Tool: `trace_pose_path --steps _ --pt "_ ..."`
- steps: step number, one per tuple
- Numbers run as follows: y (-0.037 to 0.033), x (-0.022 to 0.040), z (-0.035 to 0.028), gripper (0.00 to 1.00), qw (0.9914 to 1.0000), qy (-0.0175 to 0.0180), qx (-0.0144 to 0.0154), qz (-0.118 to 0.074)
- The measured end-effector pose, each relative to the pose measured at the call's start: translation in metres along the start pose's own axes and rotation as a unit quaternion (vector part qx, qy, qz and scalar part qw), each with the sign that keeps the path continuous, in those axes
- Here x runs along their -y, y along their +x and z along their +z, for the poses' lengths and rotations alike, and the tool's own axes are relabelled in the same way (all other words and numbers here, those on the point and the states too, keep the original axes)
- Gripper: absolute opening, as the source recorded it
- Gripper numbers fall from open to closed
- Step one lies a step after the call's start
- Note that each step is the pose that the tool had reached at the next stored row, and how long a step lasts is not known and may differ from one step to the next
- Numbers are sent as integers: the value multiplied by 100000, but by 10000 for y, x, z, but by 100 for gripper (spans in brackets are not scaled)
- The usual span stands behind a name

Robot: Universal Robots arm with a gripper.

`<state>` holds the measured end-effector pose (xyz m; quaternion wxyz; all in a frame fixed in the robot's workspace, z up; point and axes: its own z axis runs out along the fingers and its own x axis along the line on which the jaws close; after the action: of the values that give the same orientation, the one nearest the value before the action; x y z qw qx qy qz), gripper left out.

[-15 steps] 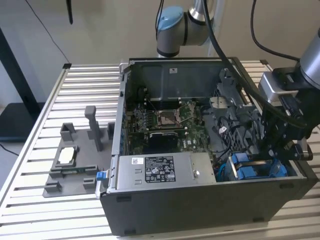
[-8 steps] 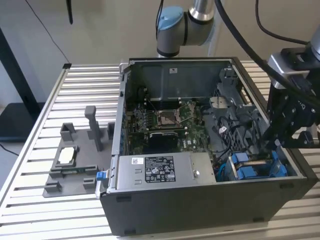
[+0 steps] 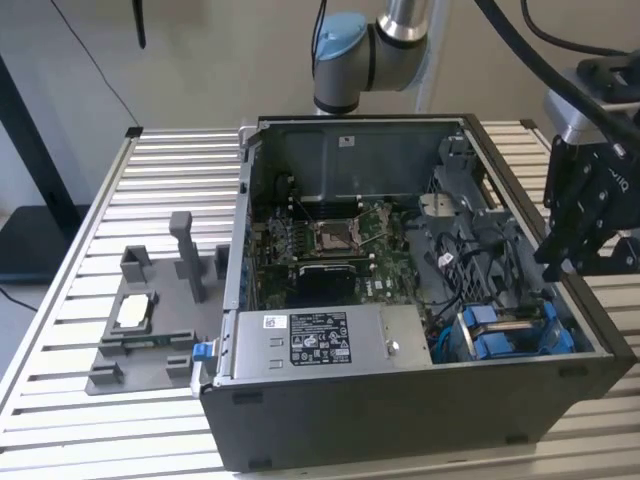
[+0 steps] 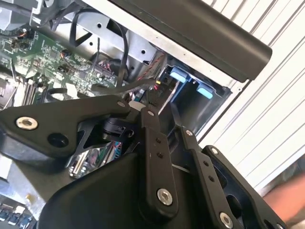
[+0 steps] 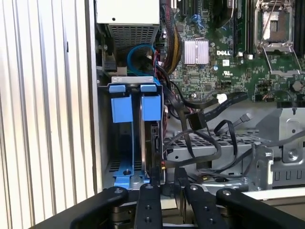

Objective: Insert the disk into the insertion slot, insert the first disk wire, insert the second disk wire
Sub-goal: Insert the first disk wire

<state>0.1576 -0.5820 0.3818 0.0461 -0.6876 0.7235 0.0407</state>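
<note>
Jaws: slightly apart, empty; black gripper (image 3: 554,266) beside case (image 3: 400,405) rim.
Disk (image 5: 151,107): glossy blue plastic carrier, upright in slot.
Insertion slot (image 5: 103,138): grey sheet-metal bay.
Cables (image 5: 196,119): black, loose.

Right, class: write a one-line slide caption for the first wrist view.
Blue-framed disk standing on edge in the insertion slot, loose black cables beside it, gripper close by.

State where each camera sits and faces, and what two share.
Exterior view: off-arm, high, looking down into the open case; arm, pincer show.
First wrist view: on arm, facing blue disk carrier; pincer links show.
Second wrist view: on arm, facing motherboard; pincer links show.
Both wrist views share that carrier and motherboard.
</note>
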Motion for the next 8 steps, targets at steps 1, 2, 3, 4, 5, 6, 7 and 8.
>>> trace_pose_path --steps 1,2,3,4,5,6,7,8 --pt "-4 -1 0 27 100000 44 11 33" --pt "-14 -1 1 27 100000 77 -18 74" --pt "-22 -2 1 27 100000 107 -54 130" --pt "-32 -8 2 27 100000 185 -43 166" --pt "-47 -16 2 27 100000 195 -108 170" --pt "-67 -30 3 27 100000 237 -126 159" --pt "-83 -49 2 27 99999 376 -121 140" --pt "-98 -68 2 27 99998 538 -101 116"
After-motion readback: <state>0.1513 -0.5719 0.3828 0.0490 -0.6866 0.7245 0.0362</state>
